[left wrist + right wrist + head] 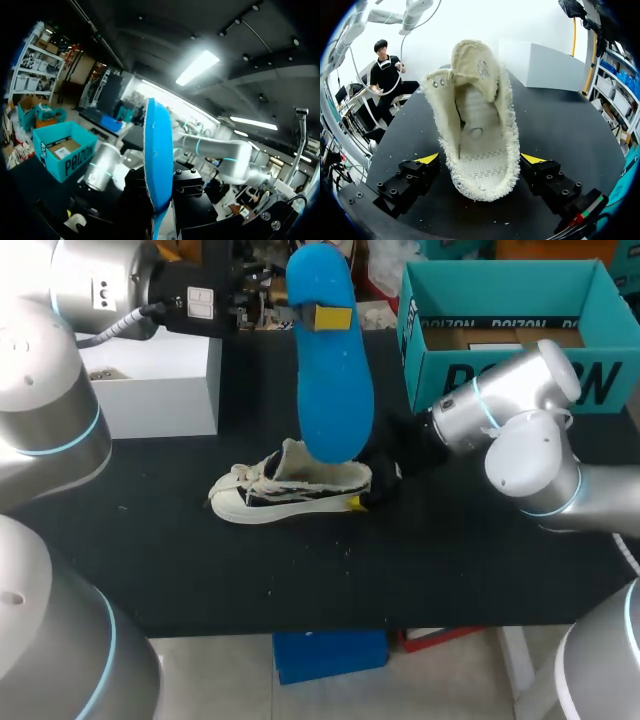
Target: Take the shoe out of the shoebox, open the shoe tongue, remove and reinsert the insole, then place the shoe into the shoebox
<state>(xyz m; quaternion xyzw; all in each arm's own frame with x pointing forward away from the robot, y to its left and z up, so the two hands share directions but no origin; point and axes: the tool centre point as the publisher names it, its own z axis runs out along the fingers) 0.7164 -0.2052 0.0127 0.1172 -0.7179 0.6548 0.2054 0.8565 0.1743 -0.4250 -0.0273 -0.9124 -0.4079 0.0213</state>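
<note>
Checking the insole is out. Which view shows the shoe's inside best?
The right wrist view: the shoe opens toward the camera, showing its bare inside. The head view shows it side-on; the left wrist view shows mainly the insole.

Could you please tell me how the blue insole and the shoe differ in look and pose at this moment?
The insole is plain blue and smooth; the shoe is cream with frayed edges and dark markings. The insole is held upright above the shoe by the left tool; the shoe sits on its sole on the table, its heel clamped by the right tool. Both are gripped, one by each arm.
</note>
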